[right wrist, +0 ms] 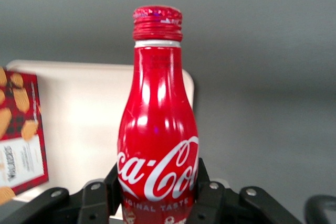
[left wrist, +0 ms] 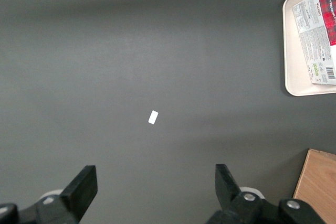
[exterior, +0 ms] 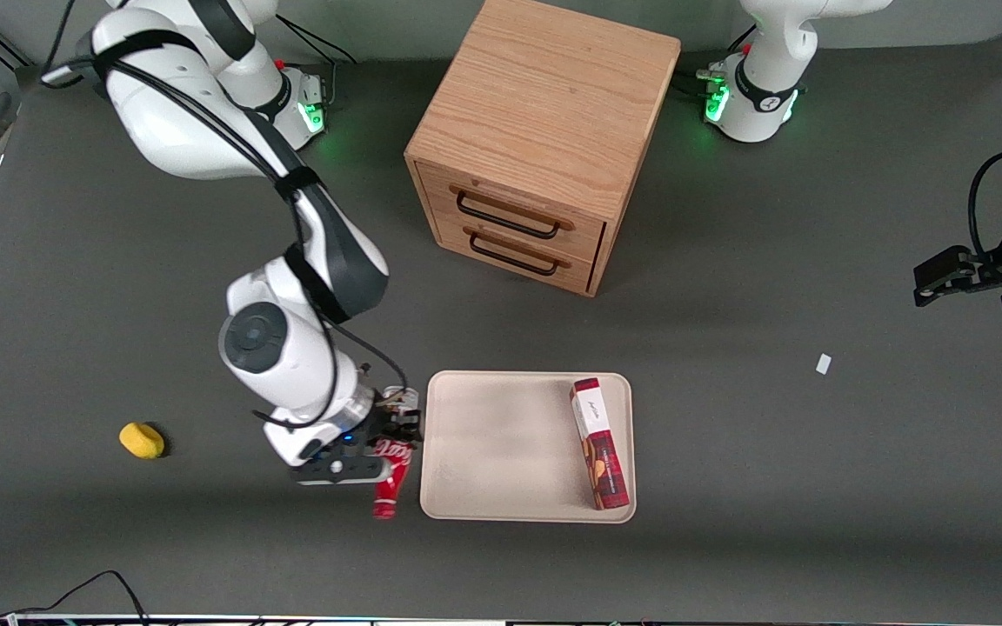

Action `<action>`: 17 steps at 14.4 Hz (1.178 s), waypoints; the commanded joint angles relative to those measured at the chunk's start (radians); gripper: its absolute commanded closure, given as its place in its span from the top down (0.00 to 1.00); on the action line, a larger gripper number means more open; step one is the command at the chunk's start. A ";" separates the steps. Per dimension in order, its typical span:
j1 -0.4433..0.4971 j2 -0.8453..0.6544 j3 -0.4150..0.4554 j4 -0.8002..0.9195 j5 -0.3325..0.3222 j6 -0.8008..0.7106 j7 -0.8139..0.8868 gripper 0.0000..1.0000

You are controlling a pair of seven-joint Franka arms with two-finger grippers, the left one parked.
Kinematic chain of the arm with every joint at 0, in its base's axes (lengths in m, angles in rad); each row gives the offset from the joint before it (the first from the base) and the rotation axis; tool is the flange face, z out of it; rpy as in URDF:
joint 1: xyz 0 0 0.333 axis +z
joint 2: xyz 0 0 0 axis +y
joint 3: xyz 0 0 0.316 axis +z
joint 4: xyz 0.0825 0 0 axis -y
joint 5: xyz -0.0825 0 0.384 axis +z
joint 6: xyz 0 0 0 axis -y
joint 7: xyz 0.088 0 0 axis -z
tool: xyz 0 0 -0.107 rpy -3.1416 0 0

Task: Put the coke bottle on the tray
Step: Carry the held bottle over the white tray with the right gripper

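Observation:
The coke bottle (exterior: 390,480) is a slim red bottle with white script lettering; it is held tilted with its red neck pointing toward the front camera, just beside the tray's edge on the working arm's side. My gripper (exterior: 395,442) is shut on the bottle's lower body; in the right wrist view the black fingers (right wrist: 206,190) press both sides of the bottle (right wrist: 157,129). The bottle is lifted off the table. The cream-beige tray (exterior: 501,443) lies flat on the table, also visible in the right wrist view (right wrist: 79,124) and the left wrist view (left wrist: 294,51).
A red-and-white rectangular box (exterior: 600,443) lies on the tray at its edge toward the parked arm. A wooden two-drawer cabinet (exterior: 544,139) stands farther from the front camera. A yellow object (exterior: 142,440) lies toward the working arm's end. A small white scrap (exterior: 824,363) lies toward the parked arm.

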 commanded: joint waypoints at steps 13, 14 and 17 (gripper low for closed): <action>0.042 0.238 -0.003 0.048 0.000 0.216 0.050 0.16; 0.042 0.242 -0.002 0.048 0.001 0.217 0.055 0.23; 0.042 0.244 -0.002 0.041 0.000 0.228 0.050 0.81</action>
